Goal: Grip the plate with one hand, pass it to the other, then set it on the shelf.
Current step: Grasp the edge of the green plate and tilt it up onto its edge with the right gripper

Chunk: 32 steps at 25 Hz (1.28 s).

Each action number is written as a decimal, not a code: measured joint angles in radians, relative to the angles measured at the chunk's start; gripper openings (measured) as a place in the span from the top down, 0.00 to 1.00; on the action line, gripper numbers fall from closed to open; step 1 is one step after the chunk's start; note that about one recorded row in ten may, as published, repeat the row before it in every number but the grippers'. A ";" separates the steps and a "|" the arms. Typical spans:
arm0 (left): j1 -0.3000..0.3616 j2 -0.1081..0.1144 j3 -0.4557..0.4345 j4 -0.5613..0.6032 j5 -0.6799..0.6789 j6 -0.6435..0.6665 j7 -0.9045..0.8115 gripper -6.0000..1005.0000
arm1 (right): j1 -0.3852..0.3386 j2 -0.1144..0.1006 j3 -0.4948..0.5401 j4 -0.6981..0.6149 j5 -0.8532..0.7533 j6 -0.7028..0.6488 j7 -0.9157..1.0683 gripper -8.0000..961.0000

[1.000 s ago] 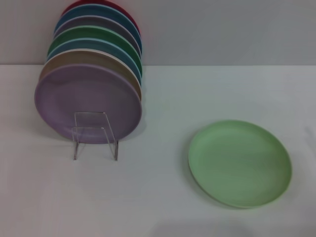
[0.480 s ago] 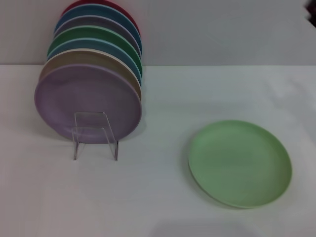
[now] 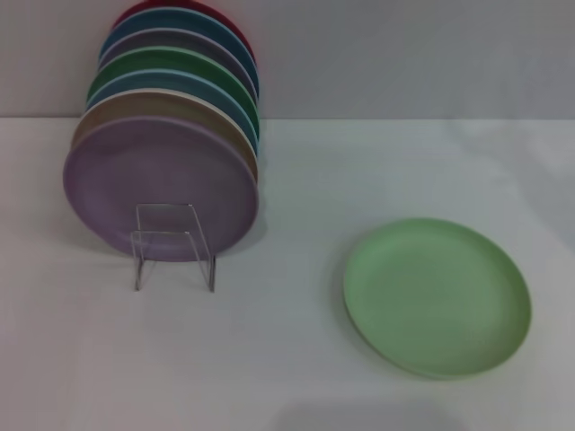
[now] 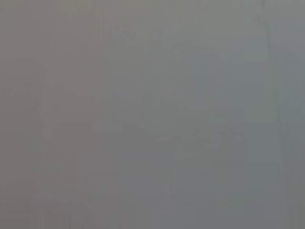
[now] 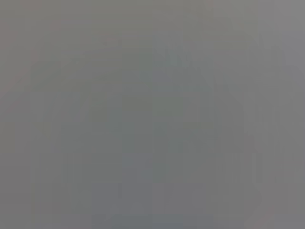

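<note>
I find nothing shifted on the table since the earlier frames; only a dark shape at the far right edge of the head view has gone. The plate [image 3: 437, 297] lies flat on the table [image 3: 296, 359], well apart from the shelf [image 3: 173, 244], which holds a lilac plate [image 3: 160, 187] and others. Neither gripper is in view, so I cannot tell their jaw state. My advice: approach the plate's near rim low, pinching its edge firmly.
</note>
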 joint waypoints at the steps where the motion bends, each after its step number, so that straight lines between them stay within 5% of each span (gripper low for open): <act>1: -0.004 0.000 -0.001 0.003 -0.001 -0.010 0.002 0.14 | 0.053 0.013 0.083 0.027 -0.184 0.259 0.201 0.15; 2: -0.006 0.000 -0.001 0.004 -0.001 -0.018 0.003 0.14 | 0.053 0.013 0.083 0.027 -0.184 0.259 0.201 0.15; 6: -0.020 0.002 -0.003 0.006 -0.001 -0.068 0.005 0.14 | 0.134 0.022 0.270 0.016 -0.241 0.680 0.328 0.15; 11: -0.037 0.002 -0.018 0.007 -0.001 -0.109 0.007 0.14 | 0.157 0.014 0.327 0.005 -0.222 0.892 0.348 0.15; 19: -0.055 0.005 -0.029 0.010 -0.001 -0.143 0.009 0.14 | 0.181 0.011 0.303 -0.090 -0.355 1.024 0.341 0.15; 21: -0.062 0.005 -0.030 0.010 -0.001 -0.163 0.009 0.14 | 0.203 -0.003 0.303 -0.171 -0.366 1.062 0.327 0.15; 32: -0.080 0.006 -0.039 0.005 0.002 -0.183 0.012 0.14 | 0.284 -0.017 0.302 -0.380 -0.416 1.101 0.272 0.15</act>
